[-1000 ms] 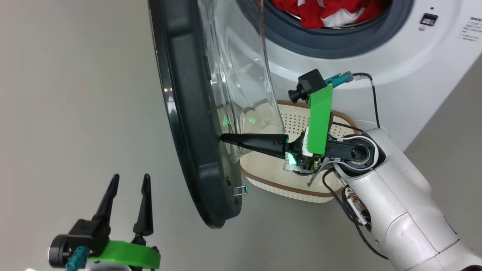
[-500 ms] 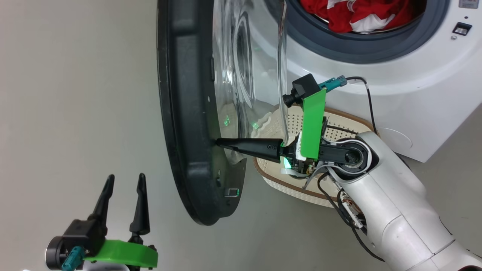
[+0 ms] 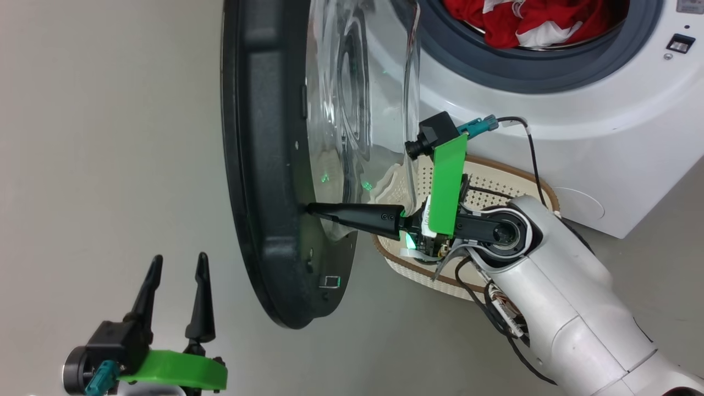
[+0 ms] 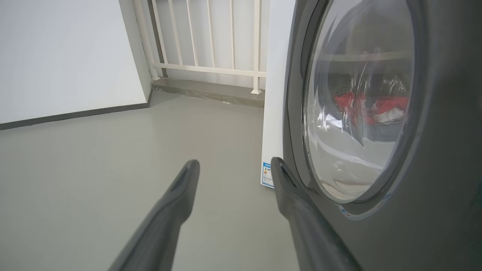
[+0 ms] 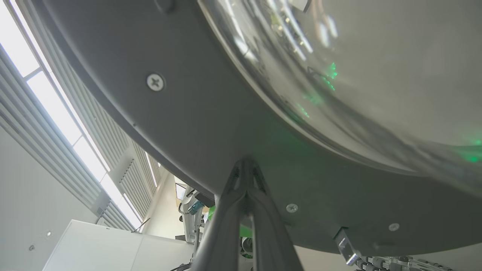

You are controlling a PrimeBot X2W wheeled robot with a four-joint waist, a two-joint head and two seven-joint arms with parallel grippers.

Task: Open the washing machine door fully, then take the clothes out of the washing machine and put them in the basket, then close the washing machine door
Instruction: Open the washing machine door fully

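right gripper [image 3: 309, 209] is staying clenched on nothing, its two fingers pinched into one dark spike. the spike is pointing toward the head view's left and lying almost level. its tip is resting against the grey inner frame of the door [image 3: 258, 165], just beside the glass bowl. in the right wrist view the gripper [image 5: 245, 167] is meeting that frame [image 5: 211, 124] between two screws.

the right wrist is bending sharply. the pale forearm is rising from the lower right corner and crossing over the basket [image 3: 495, 179].

door is standing swung out from the machine [image 3: 605, 110] and showing edge-on. its long axis is running top to bottom of the head view. the black outer face is turning left and the glass bulge is pointing right, back toward the drum mouth.

clothes [image 3: 511, 22] are lying red and white inside the drum, at the top of the view. basket is sitting on the floor against the machine's front, below the mouth.

left gripper [image 3: 180, 258] is hanging released and empty at the lower left, fingers pointing up, on the door's outer side. in the left wrist view this gripper [image 4: 234, 163] is showing one finger just beside the door [image 4: 433, 188]; contact: cannot tell. clothes [image 4: 369, 109] are showing through the glass.
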